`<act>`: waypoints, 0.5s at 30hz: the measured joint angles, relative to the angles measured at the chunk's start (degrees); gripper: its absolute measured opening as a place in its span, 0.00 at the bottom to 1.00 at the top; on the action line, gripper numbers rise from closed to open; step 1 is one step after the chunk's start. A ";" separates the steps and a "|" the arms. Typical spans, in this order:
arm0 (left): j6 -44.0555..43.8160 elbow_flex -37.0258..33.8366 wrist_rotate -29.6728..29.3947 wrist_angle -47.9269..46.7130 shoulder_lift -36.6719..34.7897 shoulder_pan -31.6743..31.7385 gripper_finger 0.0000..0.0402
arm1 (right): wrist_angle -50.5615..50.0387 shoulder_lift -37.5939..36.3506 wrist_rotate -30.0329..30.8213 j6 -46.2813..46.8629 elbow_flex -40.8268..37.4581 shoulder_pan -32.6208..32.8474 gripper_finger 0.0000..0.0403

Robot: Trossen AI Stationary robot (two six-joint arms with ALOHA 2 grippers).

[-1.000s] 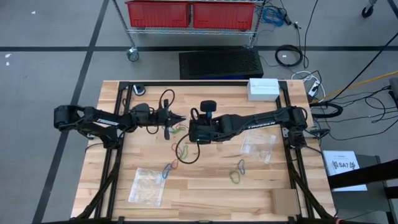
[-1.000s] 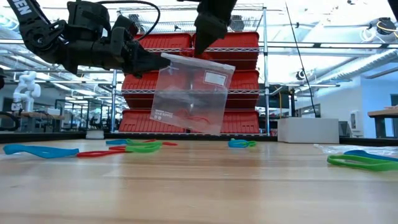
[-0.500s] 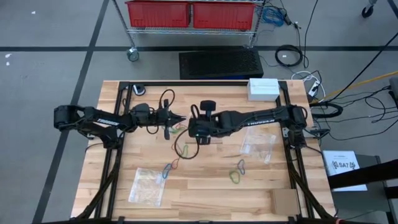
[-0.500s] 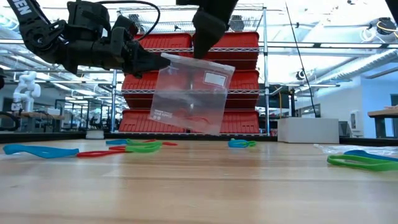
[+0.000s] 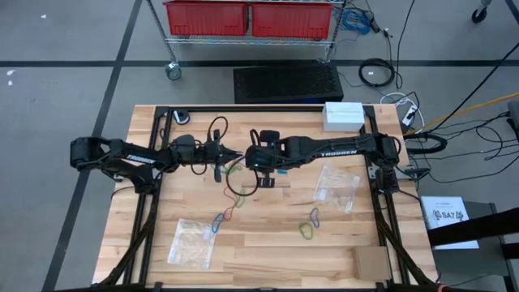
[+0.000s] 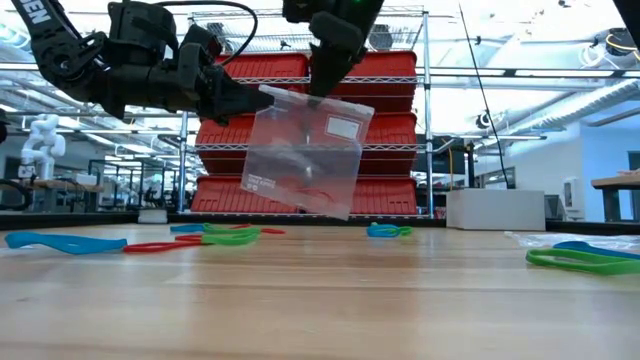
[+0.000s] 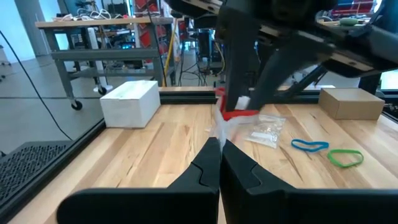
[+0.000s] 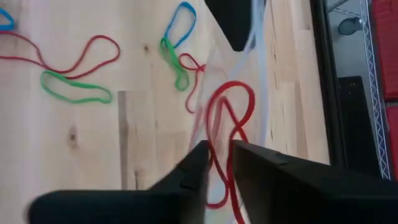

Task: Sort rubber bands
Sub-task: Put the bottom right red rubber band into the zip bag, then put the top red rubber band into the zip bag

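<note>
Shifted since a second ago: the right gripper [image 6: 322, 85] has come down a little, and the clear bag [image 6: 305, 150] hung between them now tilts a little more. The left jaws are pinched narrow on the bag's top edge, at one corner, holding it clear of the worktop [image 5: 268, 243]; the right jaws are opening to let go of a red band in the bag.

Red rubber bands [image 8: 227, 121] lie looped inside the held bag, directly beyond the right jaws. Judging by this, the red sort is under way but unfinished: loose bands remain on the worktop below and beside the jaws, including a red one [image 8: 81, 53], a green one [image 8: 74, 87] and a blue one [image 8: 180, 18]. More lie well apart from both jaws, among them a blue and green pair [image 5: 310, 223].

Two further clear bags rest flat on the worktop, one [image 5: 336, 186] on the right arm's side, one [image 5: 190, 242] near the front edge; their contents cannot be made out.
</note>
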 joint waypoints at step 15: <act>-0.02 0.00 0.00 -0.18 0.00 -0.02 0.00 | -9.94 -1.30 0.38 0.85 9.44 1.59 0.53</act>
